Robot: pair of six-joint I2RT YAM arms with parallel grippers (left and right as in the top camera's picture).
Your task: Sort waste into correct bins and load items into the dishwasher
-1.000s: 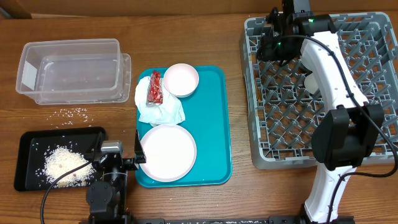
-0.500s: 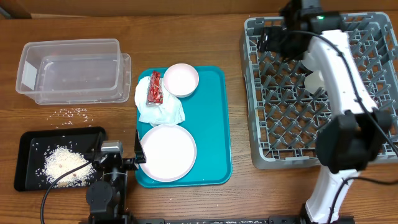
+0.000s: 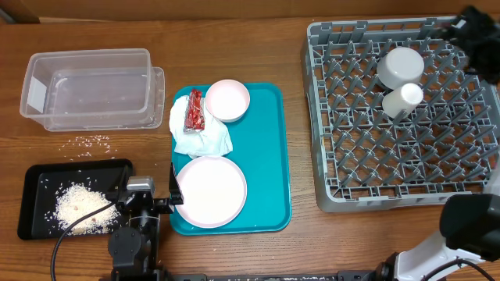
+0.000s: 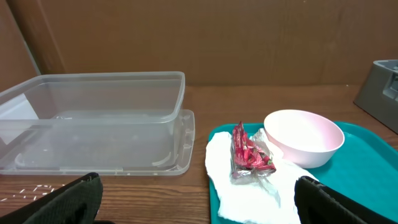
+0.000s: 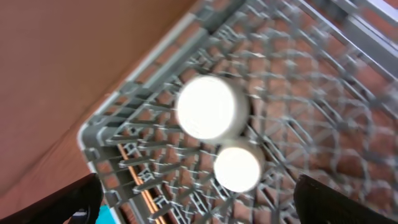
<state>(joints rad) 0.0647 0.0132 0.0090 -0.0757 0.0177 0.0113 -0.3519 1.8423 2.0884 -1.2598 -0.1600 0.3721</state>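
On the teal tray [image 3: 266, 156] a red wrapper [image 3: 194, 111] lies on a crumpled white napkin [image 3: 201, 139]. A small pink bowl [image 3: 227, 99] and a large pink plate [image 3: 211, 190] sit beside them. A pale bowl [image 3: 400, 65] and a whitish cup [image 3: 403, 97] rest upside down in the grey dish rack [image 3: 351, 164]. My left gripper [image 3: 150, 186] is open and empty, low at the tray's near left; the wrapper [image 4: 249, 152] lies ahead of it. Blurred over the rack's back right corner, my right gripper [image 3: 471, 31] is open above the bowl [image 5: 211, 107] and cup [image 5: 236, 168].
A clear tub [image 3: 90, 86] stands at the back left, with loose rice grains [image 3: 92, 141] on the wood in front of it. A black tray [image 3: 39, 183] with a heap of rice sits at the front left, close to my left arm.
My right gripper has opened and swung away from the rack's back left corner to its back right corner. The bowl now sits uncovered beside the cup. The left arm is unchanged.
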